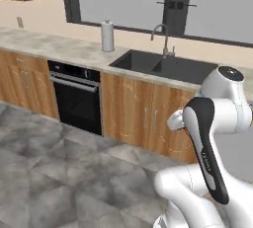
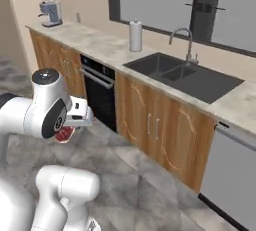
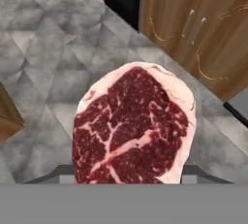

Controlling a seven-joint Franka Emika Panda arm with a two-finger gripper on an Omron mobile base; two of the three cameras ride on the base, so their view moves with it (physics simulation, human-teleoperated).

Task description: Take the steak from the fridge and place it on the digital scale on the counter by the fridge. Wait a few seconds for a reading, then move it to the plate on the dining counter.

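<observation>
And here's the long kitchen bench (image 2: 95,42) with its dark double sink (image 2: 182,77), the black oven (image 2: 99,92) beneath it and brown cabinet doors (image 2: 160,125) running alongside. The arm (image 1: 212,158) is folded in close over the grey tiled floor (image 1: 59,172). The claw (image 2: 75,120) is clamped on the steak (image 3: 133,131), jaws set fairly wide around the slab, and the meat hangs above bare floor, a red edge peeping out below the hand in the right base view. I'd judge this a carry leg, steak in transit. Neither scale nor plate is before us, so which stop comes next I can't say; the base needs to drive on to it before any lowering.
</observation>
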